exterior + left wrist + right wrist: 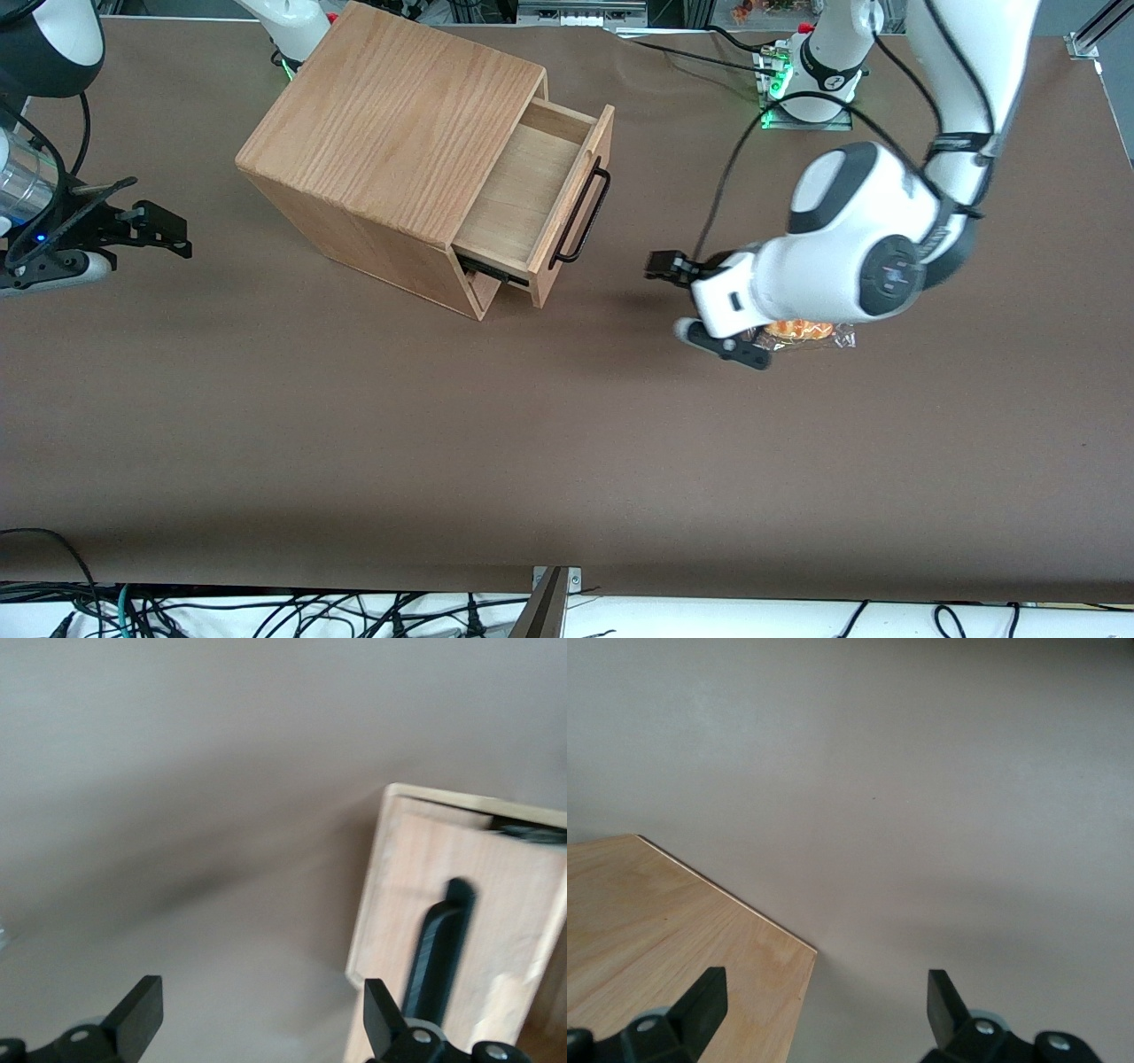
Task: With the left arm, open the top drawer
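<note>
The top drawer (pixel 523 195) of the oak cabinet (pixel 390 124) stands pulled partway out, and its bare wooden inside shows. Its black bar handle (pixel 580 217) runs along the drawer front. My left arm's gripper (pixel 671 299) hangs high over the table in front of the drawer, a short gap away from the handle and touching nothing. It is open with nothing between its fingers. In the left wrist view the gripper (pixel 261 997) points at bare table, with the drawer front (pixel 416 868) and handle (pixel 438 948) just beside one finger (pixel 379 1010).
A clear packet with something orange inside (pixel 802 330) lies on the brown table under my left arm's wrist. Below the drawer sits a narrow handleless wood panel (pixel 478 292). Cables and the arm bases (pixel 802 89) stand along the table edge farthest from the front camera.
</note>
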Controlling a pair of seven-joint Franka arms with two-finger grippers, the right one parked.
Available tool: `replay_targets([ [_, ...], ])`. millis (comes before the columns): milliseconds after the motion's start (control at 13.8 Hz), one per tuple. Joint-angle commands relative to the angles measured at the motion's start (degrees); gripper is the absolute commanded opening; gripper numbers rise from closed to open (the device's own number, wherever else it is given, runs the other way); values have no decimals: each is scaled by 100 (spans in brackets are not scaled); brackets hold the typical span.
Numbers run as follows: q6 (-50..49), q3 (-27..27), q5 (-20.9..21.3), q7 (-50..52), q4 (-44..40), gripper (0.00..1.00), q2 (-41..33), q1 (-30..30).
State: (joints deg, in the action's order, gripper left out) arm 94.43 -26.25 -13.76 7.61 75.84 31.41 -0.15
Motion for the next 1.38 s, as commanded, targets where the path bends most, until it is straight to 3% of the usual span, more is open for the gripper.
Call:
replay_targets([
  [0,-486,-21,600,-23,27,100,-266,401],
  [364,-637,-20,1313,-189,27,100,-302,1051],
  [582,-566,58,1490,-304,115,100,-503,1298],
  [727,-558,418,1517,-592,255,100,-810,1281],
  [945,-234,1383,1437,-1278,1069,100,-1696,870],
  [1309,-179,2589,1455,-1271,1767,100,-2805,51],
])
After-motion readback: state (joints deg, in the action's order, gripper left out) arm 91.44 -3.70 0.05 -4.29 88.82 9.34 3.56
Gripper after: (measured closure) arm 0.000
